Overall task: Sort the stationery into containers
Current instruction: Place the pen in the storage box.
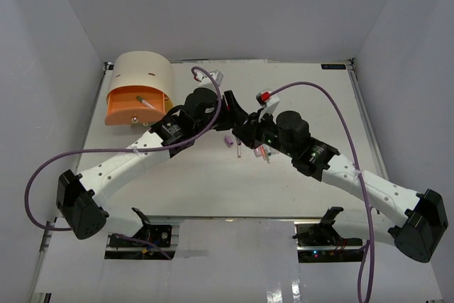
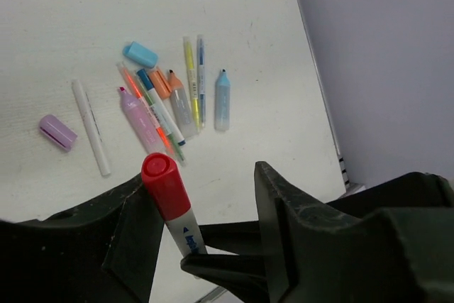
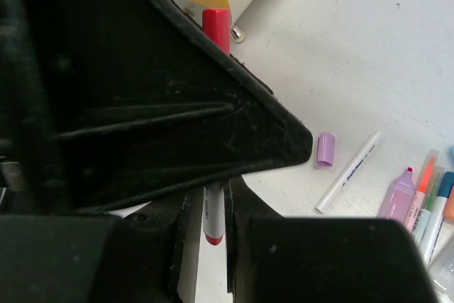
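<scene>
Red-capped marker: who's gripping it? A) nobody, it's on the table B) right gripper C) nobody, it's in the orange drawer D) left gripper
B: the right wrist view shows the right gripper shut on the red-capped marker; the left gripper has its jaws apart around it.

top: we look down from high behind the near edge, far off, whole table [image 1: 213, 189] in frame | left wrist: we sit close, facing down at the red-capped marker [image 2: 164, 189] and pen pile [image 2: 170, 97] | right wrist: closer still, we share both
</scene>
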Motion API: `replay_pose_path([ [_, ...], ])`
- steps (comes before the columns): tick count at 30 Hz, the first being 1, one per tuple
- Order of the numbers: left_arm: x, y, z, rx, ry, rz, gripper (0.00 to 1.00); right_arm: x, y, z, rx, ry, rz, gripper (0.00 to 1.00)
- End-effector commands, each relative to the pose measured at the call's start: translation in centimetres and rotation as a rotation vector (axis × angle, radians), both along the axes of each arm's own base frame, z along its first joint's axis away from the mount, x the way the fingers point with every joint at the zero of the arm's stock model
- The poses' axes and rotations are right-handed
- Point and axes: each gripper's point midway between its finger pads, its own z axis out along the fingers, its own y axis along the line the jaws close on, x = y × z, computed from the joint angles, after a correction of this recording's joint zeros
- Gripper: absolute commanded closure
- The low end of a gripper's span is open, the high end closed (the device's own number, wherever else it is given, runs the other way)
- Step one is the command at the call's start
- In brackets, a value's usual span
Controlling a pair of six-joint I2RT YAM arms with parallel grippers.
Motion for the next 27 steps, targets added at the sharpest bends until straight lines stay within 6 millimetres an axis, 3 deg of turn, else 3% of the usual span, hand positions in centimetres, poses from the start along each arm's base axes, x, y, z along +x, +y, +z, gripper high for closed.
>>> replay_pose_path([
  [1,0.6,-0.1,2.6,-0.017,-0.071,0.053,0.41,-0.1,0.0,2.4,0.075,-0.056,-0.003,0.86],
  [8,0.5,0.3,3.0,-0.018,-0.089,0.073,0.84,-0.1,-0.3,2.3,0.08,-0.06,-0.011,0.82],
  [12,0.4,1.1,3.3,-0.018,-0.103,0.094,0.9,-0.2,-0.2,2.2,0.081,-0.058,-0.008,0.73],
  [15,0.5,1.9,3.6,-0.004,-0.126,0.116,0.93,-0.3,-0.3,2.4,0.085,-0.061,-0.007,0.58],
  [17,0.8,3.0,4.0,0.028,-0.163,0.154,0.93,-0.4,-0.6,2.4,0.08,-0.061,-0.015,0.37],
  [18,1.3,4.1,4.4,0.05,-0.188,0.203,0.93,-0.3,-0.9,2.3,0.074,-0.064,-0.022,0.25],
  [21,2.0,6.9,5.3,0.159,-0.245,0.289,0.93,-0.2,-1.8,1.7,0.043,-0.066,-0.054,0.08],
  [22,2.5,8.9,5.4,0.232,-0.261,0.365,0.93,-0.2,-2.3,1.5,0.031,-0.066,-0.068,0.05],
  [27,3.9,16.6,10.7,0.529,-0.453,0.555,0.92,-0.5,-3.9,0.2,0.002,-0.077,-0.108,0.02],
])
